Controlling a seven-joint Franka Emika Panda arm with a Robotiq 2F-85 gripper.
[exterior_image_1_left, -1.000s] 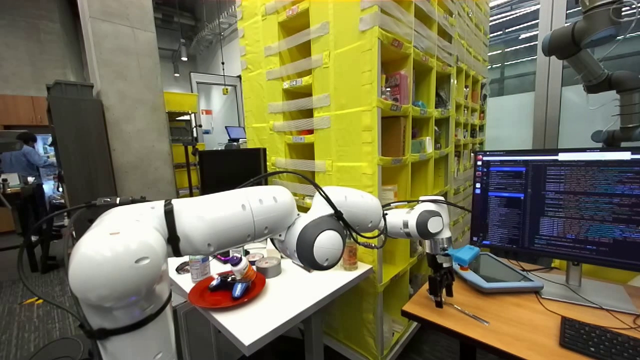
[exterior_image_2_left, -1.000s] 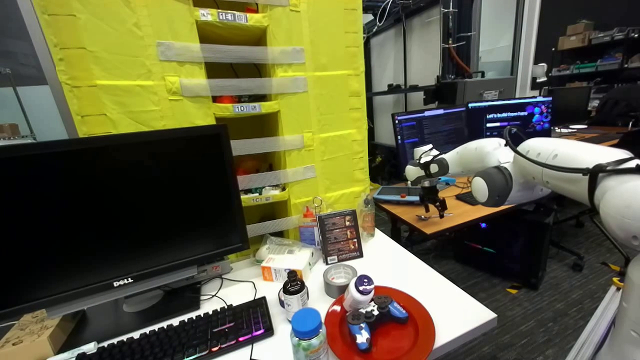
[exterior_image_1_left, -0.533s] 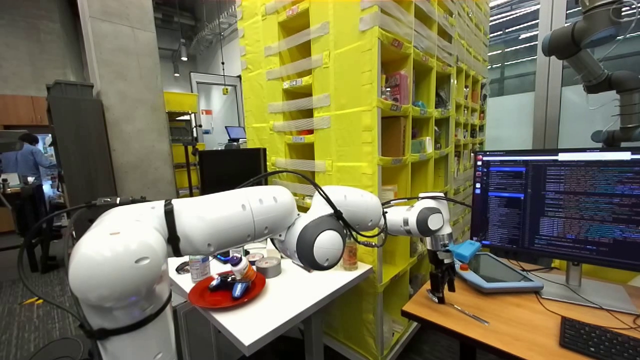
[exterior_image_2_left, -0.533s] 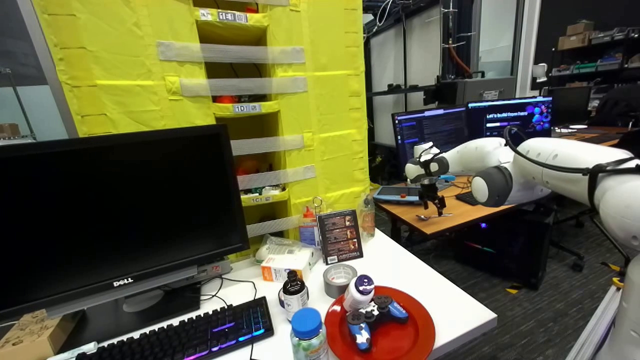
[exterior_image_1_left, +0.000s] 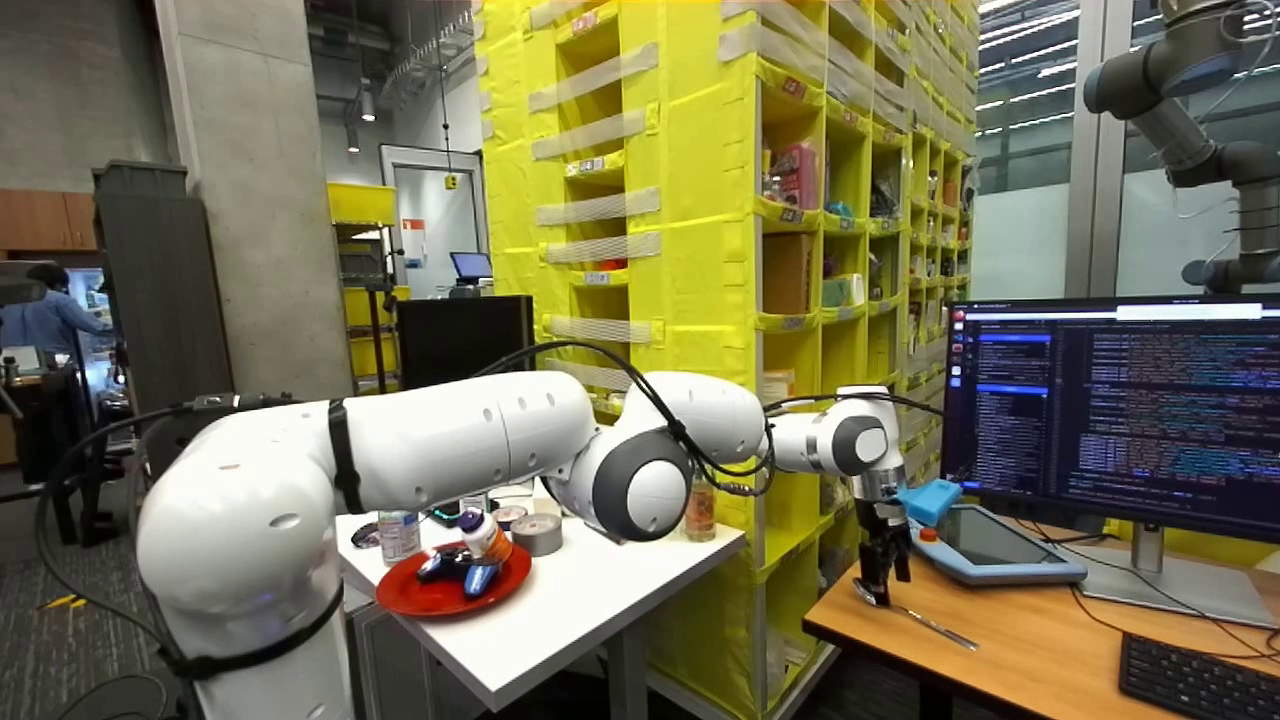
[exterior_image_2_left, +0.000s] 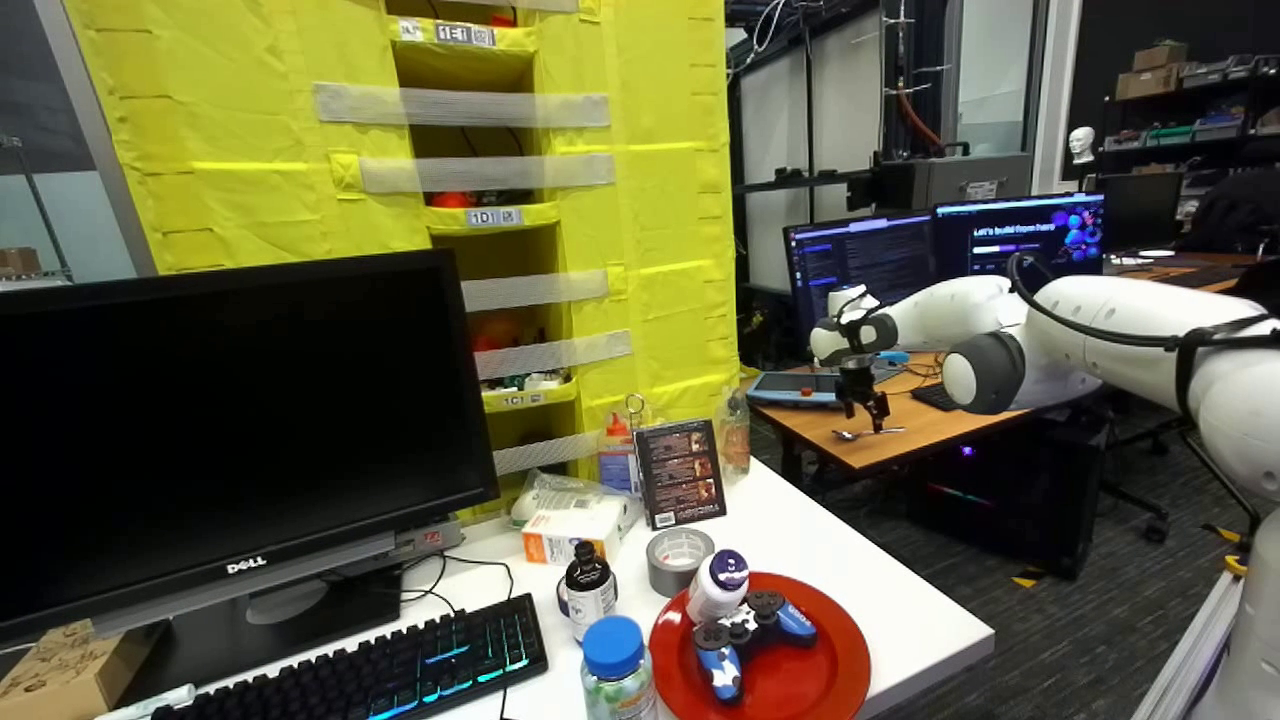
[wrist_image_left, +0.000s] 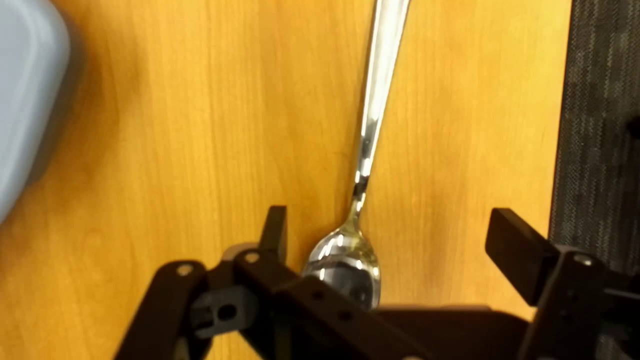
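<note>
A shiny metal spoon lies flat on the wooden table. In the wrist view its handle runs up and its bowl lies at the bottom, between my two black fingers. My gripper is open with nothing held. The left finger is closer to the bowl, and its linkage hides the bowl's lower end. In both exterior views the gripper points down over the spoon. The spoon's handle shows in an exterior view, and its bowl shows in an exterior view. Whether a fingertip touches spoon or table I cannot tell.
A blue-framed tablet with a red button lies beside the gripper; its corner shows in the wrist view. A monitor and a keyboard stand nearby. A red plate holds a game controller and bottle. Yellow shelves stand behind.
My gripper has risen very slightly and shifted a little since one second ago; over the last half second it is nearly still. The spoon has not moved.
</note>
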